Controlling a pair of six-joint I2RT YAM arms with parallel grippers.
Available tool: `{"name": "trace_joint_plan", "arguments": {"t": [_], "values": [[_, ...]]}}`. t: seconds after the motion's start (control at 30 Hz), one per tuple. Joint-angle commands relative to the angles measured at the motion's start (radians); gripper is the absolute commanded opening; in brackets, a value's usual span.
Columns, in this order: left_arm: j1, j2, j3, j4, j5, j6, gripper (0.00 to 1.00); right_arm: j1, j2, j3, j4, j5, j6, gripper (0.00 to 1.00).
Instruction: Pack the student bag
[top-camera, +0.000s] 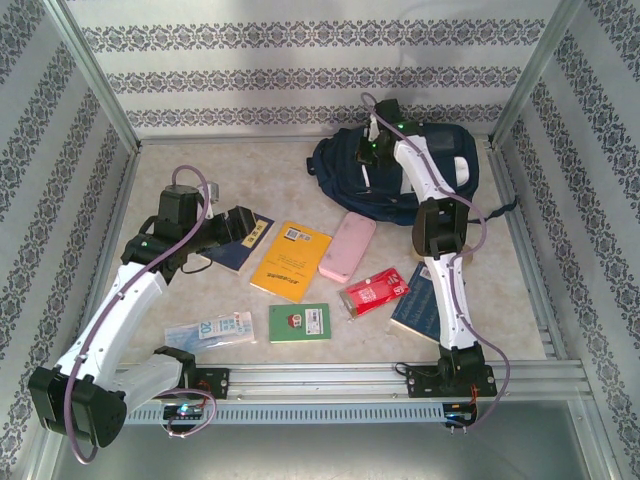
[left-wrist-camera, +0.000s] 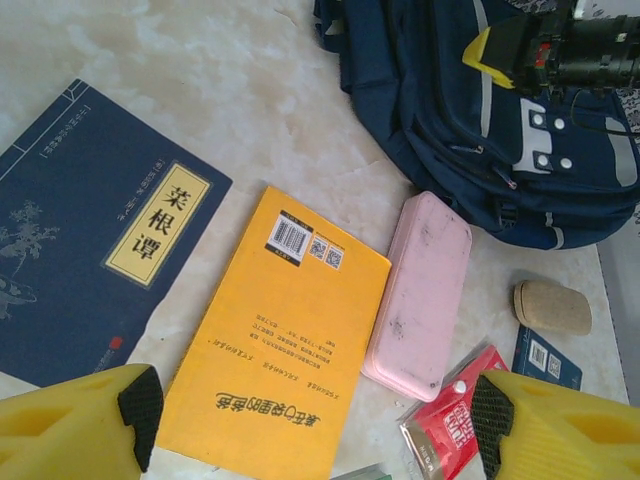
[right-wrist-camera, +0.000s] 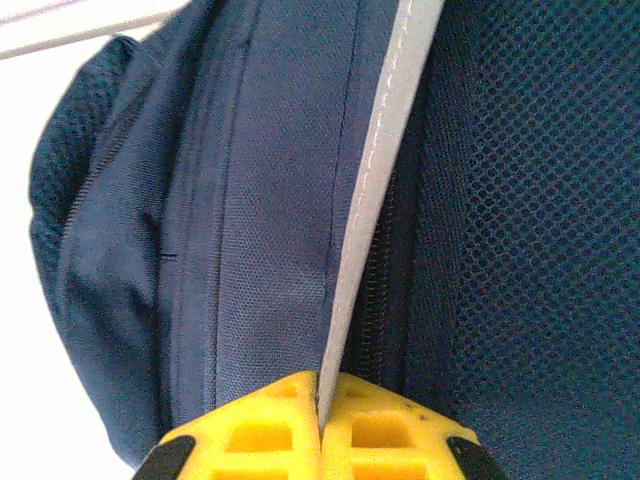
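The student bag (top-camera: 340, 175) lies at the far right of the table (top-camera: 260, 170). The right gripper (right-wrist-camera: 321, 395) sits on top of the bag, jaws closed on its white reflective stripe (right-wrist-camera: 385, 150). The right wrist view resolves this pinch; the top view gives placement. The left gripper (left-wrist-camera: 315, 410) hangs open above the navy book on the left, well apart from the bag.

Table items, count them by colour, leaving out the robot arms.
Navy: 3, the backpack, a book on the left, a book on the right
Yellow: 1, a book
Pink: 1, a case
Red: 1, a packet
Green: 1, a booklet
Pale blue and white: 1, a flat pack
Beige: 1, an oval pad
Total: 9
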Motion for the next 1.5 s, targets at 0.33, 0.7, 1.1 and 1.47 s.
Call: {"name": "trace_joint_plan", "arguments": {"t": [0.33, 0.7, 1.1, 1.47], "values": [[0.011, -0.014, 0.021, 0.013, -0.044, -0.046, 0.83, -0.07, -0.423, -0.075, 0.153, -0.269, -0.122, 0.0], [0.011, -0.064, 0.039, -0.061, -0.132, -0.062, 0.84, 0.018, -0.657, -0.24, 0.224, -0.306, -0.53, 0.0], [0.017, -0.003, 0.212, -0.047, -0.321, -0.114, 0.99, 0.232, -0.85, -0.69, 0.385, -0.1, -1.155, 0.0], [0.095, 0.279, 0.127, 0.099, 0.136, -0.3, 0.99, 0.204, -1.034, -1.069, 0.582, -0.207, -1.181, 0.0]]}}
